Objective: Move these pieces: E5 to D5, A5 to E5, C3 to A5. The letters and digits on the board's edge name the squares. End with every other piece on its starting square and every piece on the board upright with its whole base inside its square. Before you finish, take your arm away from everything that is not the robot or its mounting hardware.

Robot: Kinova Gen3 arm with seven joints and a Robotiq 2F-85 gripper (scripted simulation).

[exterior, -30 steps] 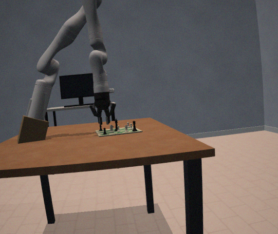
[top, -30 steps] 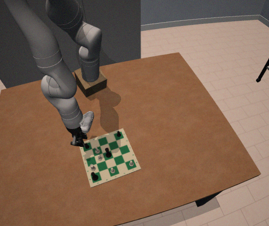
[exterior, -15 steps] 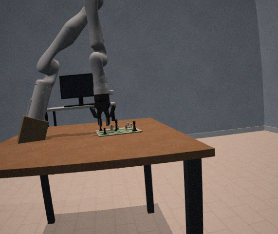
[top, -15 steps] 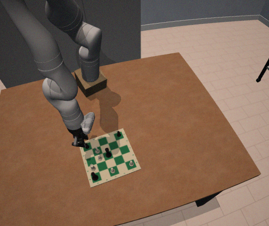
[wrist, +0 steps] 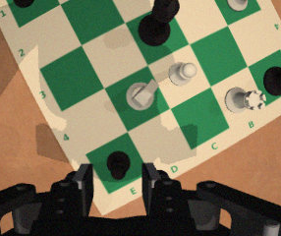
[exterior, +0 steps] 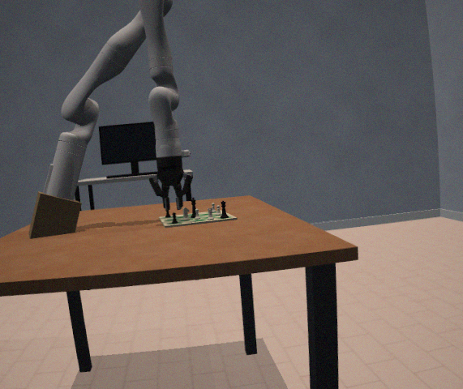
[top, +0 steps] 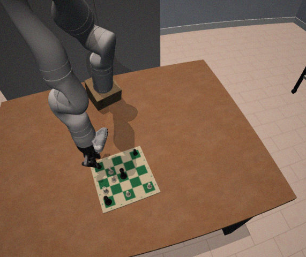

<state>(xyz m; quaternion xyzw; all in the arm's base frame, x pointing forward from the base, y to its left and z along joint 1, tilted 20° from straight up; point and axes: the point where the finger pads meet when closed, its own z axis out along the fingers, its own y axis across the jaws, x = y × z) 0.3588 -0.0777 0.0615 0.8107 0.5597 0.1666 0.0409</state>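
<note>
Black pawn [wrist: 117, 164] on E5 stands upright below the part-open gripper [wrist: 117, 187]

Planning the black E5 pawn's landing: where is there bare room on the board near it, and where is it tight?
D5 is bare, bordered by the E5 pawn, empty C5 and the white piece on D4. E4 and E3 along the board's edge are bare too. Crowded: the middle, where that piece, the white C4 pawn and the black C3 piece cluster.
</note>
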